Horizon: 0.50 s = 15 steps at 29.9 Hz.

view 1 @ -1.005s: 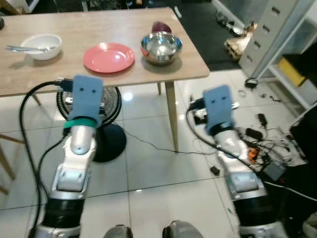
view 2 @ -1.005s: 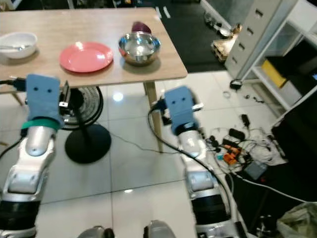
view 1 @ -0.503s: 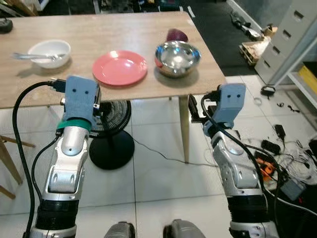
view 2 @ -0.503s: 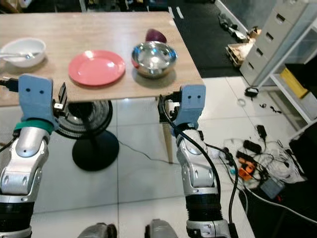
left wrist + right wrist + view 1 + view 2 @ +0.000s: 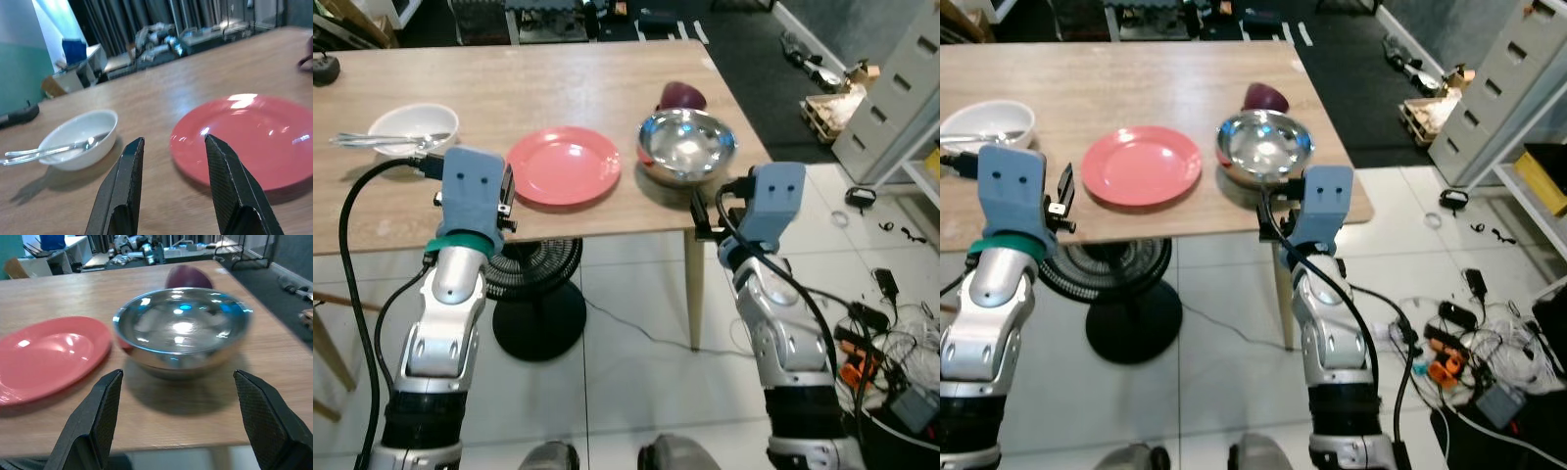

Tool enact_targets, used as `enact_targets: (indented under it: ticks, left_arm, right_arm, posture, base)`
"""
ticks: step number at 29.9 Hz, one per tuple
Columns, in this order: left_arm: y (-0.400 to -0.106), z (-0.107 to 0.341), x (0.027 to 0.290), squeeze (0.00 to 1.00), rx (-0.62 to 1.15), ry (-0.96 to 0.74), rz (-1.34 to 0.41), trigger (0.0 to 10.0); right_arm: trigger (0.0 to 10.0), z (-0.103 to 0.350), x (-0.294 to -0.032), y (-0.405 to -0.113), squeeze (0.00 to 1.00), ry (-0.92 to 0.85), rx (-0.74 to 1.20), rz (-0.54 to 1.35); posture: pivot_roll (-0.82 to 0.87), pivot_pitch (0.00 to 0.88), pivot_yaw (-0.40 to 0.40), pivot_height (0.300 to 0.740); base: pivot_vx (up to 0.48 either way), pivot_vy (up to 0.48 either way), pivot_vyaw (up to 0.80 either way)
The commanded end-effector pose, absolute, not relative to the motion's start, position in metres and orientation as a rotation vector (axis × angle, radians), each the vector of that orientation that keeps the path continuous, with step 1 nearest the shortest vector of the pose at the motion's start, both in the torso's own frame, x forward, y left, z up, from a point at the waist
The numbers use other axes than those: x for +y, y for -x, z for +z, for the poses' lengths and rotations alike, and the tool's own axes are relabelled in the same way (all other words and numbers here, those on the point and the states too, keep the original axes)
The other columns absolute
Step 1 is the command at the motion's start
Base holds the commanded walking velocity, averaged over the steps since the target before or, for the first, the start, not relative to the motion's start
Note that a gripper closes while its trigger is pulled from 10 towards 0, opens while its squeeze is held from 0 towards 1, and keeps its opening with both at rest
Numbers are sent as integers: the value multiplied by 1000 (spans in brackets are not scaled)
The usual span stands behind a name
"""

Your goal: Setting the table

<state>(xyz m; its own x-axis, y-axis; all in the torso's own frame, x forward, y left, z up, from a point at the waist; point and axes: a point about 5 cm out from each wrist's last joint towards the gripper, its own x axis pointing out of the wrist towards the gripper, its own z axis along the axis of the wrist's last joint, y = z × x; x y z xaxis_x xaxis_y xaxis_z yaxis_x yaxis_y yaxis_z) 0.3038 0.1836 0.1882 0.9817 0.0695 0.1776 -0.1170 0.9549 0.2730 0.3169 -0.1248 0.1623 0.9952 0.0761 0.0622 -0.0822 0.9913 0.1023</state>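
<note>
A light wooden bench (image 5: 558, 88) fills the upper half of the left eye frame, and along its near side sit a white ceramic bowl with metal cutlery across it (image 5: 413, 127) at upper left, a flat pink round plate (image 5: 564, 164) at centre, and a shiny steel mixing bowl (image 5: 686, 147) to the right, with a dark purple rounded object (image 5: 682, 95) just behind the steel bowl. The dishes lie near the front edge, probably so the arms can reach them without leaning far over. The left gripper (image 5: 172, 186) is raised at bench height just before the near edge, its fingers apart and aimed at the gap between the white bowl and the pink plate; the right gripper (image 5: 176, 418) hangs at the bench's right front corner, its fingers spread wide on either side of the steel bowl, touching nothing. Both look posed for a first reach, so the setting seems barely begun. Compared with a second ago, the bench and dishes sit lower and larger in the head frames and both arms have come up to its edge, while the black pedestal fan (image 5: 536, 304) under the bench is now half covered: the robot has stepped closer and the dishes themselves have not shifted.
</note>
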Motion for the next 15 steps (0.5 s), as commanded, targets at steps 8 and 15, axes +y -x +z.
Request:
enact_targets:
  ticks: [8, 15]
  left_arm:
    - [-304, 181, 182, 0, -140, -279, 78, 10000]
    - [-303, 179, 180, 0, -140, -306, 59, 10000]
  right_arm:
    - [10000, 165, -134, -320, 0, -77, -54, 1]
    - [10000, 168, -147, -323, 0, -36, -68, -106]
  posture:
    - [-126, 0, 31, 740]
    - [-123, 0, 29, 740]
  base:
    - [366, 0, 0]
    - [183, 0, 0]
